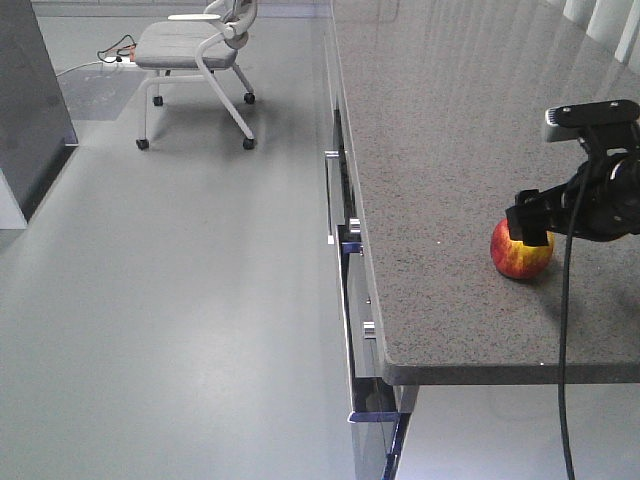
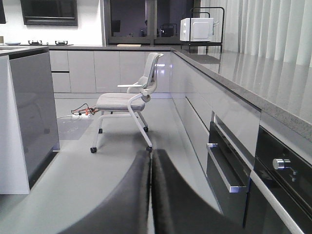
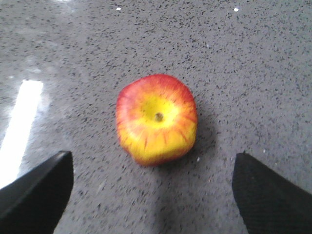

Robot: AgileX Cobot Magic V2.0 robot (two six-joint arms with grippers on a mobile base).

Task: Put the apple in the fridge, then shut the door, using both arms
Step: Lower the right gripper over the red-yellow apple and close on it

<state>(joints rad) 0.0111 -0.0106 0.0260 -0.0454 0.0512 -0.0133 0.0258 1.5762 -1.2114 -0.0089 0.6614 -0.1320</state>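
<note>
Apple (image 3: 157, 119), likely firm, smooth, roll-prone: grasp its widest girth; right gripper (image 3: 152, 163) gapes empty, fruit at 12 o'clock.

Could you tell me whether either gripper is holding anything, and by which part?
Nothing: the right gripper is open over the apple, fingers clear of it; the left gripper is shut, empty.
</note>
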